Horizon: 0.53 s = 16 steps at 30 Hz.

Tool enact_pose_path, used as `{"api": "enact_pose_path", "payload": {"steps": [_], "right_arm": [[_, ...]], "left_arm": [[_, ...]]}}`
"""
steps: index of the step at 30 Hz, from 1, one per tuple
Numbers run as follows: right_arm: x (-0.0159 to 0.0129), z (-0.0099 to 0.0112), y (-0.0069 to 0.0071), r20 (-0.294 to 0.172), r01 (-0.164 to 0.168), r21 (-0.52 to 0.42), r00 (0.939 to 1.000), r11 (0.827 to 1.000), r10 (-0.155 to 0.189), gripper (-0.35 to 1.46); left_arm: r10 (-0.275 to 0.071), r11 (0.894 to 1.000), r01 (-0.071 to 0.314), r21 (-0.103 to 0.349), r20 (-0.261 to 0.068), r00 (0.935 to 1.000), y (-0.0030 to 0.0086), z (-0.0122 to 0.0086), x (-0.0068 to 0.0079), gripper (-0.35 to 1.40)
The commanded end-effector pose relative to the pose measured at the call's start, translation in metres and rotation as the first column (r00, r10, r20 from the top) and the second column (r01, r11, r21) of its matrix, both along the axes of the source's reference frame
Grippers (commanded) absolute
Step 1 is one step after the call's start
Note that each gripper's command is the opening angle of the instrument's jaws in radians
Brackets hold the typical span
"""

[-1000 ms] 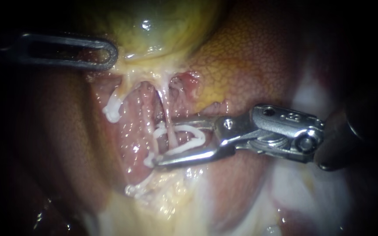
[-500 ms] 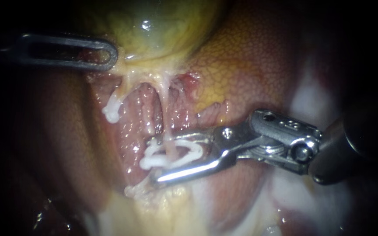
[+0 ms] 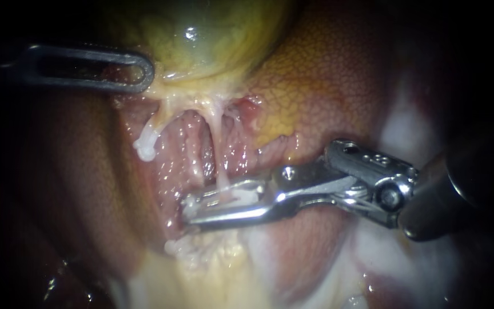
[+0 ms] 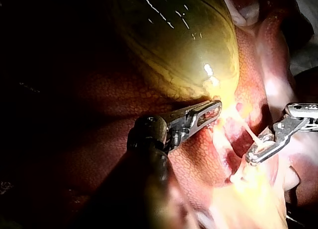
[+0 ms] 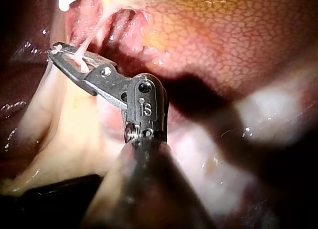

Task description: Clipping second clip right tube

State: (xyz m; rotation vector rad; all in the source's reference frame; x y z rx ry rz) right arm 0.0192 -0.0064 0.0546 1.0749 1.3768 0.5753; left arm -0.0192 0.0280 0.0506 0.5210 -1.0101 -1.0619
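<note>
Right tube (image 3: 219, 166) runs as a thin pale strand from the gallbladder's underside down into the jaws of the right instrument, stretched straight. Farthest left, the left instrument (image 3: 143, 73) lies level, its slotted jaws clenched on the lower rim of the gallbladder (image 3: 201, 34). That hold, I judge, lifts the green sac off the raw pink bed (image 3: 187, 154) so the strands below hang taut and apart. Below its tip a separate clip (image 3: 145, 146) sits on a paler strand, well clear of the work. Next comes the right tube, and low on it the clip (image 3: 232, 197), a white bar pressed between the jaws of the right instrument (image 3: 188, 207). Those jaws are squeezed nearly together and grasp the clip from both sides, with the tube crossing inside. They lie across the strand, likely so the clip bites square. Liver (image 3: 327, 74) bulges just above the instrument's hinge, and the jaw tips nearly touch the bed's left wall. Free room lies rightward, back along the shaft, over pale tissue.
</note>
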Motion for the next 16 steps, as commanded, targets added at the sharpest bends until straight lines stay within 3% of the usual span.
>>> {"api": "enact_pose_path", "payload": {"steps": [1, 16], "right_arm": [[-0.0001, 0.0001, 0.0000, 0.000, 0.001, 0.000, 1.0000, 1.000, -0.001, -0.35], [-0.0002, 0.0004, 0.0000, -0.001, 0.002, -0.001, 1.0000, 1.000, -0.002, -0.35]], "left_arm": [[0.000, 1.000, 0.000, 0.000, 0.000, 1.0000, 0.0000, 0.0000, 0.0000, -0.35], [0.000, 1.000, 0.000, 0.000, 0.000, 1.0000, 0.0000, 0.0000, 0.0000, -0.35]]}}
